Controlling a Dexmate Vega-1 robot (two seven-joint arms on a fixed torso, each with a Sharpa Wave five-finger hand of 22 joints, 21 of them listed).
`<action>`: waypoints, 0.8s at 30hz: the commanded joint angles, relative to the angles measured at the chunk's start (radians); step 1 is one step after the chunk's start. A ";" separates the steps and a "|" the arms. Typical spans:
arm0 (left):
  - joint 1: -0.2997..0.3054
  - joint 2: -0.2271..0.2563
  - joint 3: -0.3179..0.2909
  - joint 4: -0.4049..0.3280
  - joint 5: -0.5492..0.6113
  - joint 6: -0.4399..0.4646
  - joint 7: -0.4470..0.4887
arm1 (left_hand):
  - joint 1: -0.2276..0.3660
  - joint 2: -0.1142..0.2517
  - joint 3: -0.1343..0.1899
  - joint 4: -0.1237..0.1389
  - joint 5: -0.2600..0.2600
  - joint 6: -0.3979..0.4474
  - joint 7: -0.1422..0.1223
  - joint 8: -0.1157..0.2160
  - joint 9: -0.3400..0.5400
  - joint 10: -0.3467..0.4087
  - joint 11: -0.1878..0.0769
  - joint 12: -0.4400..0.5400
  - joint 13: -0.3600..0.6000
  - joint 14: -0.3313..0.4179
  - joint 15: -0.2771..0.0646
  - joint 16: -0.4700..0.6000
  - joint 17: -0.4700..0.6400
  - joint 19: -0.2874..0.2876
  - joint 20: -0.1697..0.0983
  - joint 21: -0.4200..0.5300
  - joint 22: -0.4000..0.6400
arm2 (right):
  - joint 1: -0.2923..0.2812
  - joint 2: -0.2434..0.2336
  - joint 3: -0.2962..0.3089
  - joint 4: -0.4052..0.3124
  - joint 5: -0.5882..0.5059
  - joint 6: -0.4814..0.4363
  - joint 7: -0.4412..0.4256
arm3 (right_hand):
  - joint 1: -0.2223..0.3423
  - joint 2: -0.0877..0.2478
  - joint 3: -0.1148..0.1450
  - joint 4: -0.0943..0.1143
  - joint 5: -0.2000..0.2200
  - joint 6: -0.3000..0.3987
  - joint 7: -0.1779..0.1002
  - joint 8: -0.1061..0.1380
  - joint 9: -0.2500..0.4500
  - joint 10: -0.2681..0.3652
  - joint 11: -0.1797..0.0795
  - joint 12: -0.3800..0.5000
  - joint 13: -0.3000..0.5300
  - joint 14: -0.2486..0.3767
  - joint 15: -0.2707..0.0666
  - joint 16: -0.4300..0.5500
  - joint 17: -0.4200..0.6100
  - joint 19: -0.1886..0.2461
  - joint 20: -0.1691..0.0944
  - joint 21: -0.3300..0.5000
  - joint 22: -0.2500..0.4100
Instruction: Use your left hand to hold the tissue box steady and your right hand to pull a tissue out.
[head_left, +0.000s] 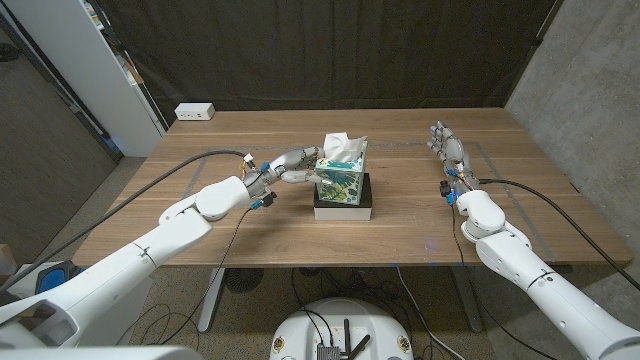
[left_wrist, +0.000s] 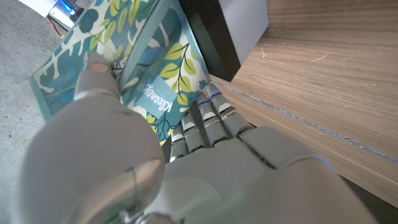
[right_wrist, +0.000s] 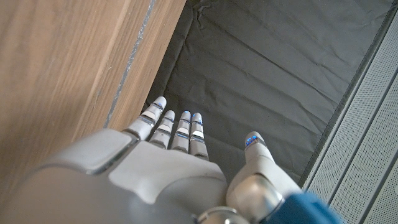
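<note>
While the left robot hand (head_left: 285, 166) has its thumb and fingers around the left side of the Kleenex tissue box (head_left: 341, 173), the right robot hand (head_left: 450, 152) waits well apart on the right of the desk (head_left: 400, 225), empty, fingers extended and slightly apart. Box sits mid-desk on a black base with a white lower edge (head_left: 344, 206); a white tissue (head_left: 343, 146) sticks up from the top slot. Left wrist view: thumb (left_wrist: 96, 78) lies on the leaf-print face (left_wrist: 155, 68) and the other fingers (left_wrist: 208, 118) reach along the box's lower edge, so it looks like a grip around one corner, though whether the hold is firm can't be told.

Risks, as judgement:
- only one hand is on the box, so an upward tug on the tissue could lift or tip the box off the base
- the base may slide on the wood if the left hand pushes sideways
- the right hand has a long reach across; coming in low it could knock the box or crush the tissue tuft
- a weak pinch on thin paper could slip or tear it, or drag out several sheets
</note>
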 joint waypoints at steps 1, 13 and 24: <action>0.011 0.007 -0.025 -0.014 -0.059 0.002 -0.006 | 0.002 0.017 0.008 -0.003 -0.009 -0.002 0.005 0.010 0.004 0.003 0.010 0.008 0.006 0.016 -0.118 0.006 0.004 0.014 -0.007 0.006 0.002 | 0.000 -0.002 -0.004 -0.001 -0.004 -0.004 0.001 | 0.003 0.000 0.000 -0.002 0.001 0.003 0.003 -0.004 0.001 0.009 0.000 -0.002 0.004 0.004 0.005 -0.002 0.000 0.002 0.008 -0.005 0.002; 0.036 0.049 -0.067 -0.090 -0.078 0.033 0.010 | 0.040 0.048 0.036 -0.016 -0.047 -0.013 0.027 0.029 0.017 0.001 0.029 0.007 0.028 0.047 -0.113 0.014 0.008 0.101 0.004 0.037 0.002 | -0.013 -0.013 0.002 -0.022 0.010 -0.021 0.004 | 0.007 -0.003 0.001 -0.009 0.001 0.003 0.005 -0.004 0.001 0.009 0.001 -0.003 0.004 0.005 0.005 -0.004 -0.002 0.000 0.008 -0.006 0.002; 0.056 0.096 -0.115 -0.152 -0.135 0.069 0.002 | 0.037 0.070 0.051 -0.008 -0.068 -0.020 0.057 0.045 0.025 0.005 0.056 0.008 0.045 0.099 -0.127 0.032 0.019 0.162 0.002 0.051 -0.004 | -0.017 -0.013 0.000 -0.021 0.012 -0.015 0.011 | 0.008 -0.003 0.001 -0.012 0.001 0.004 0.005 -0.004 0.001 0.009 0.000 -0.003 0.004 0.004 0.006 -0.005 -0.002 -0.001 0.009 -0.006 0.002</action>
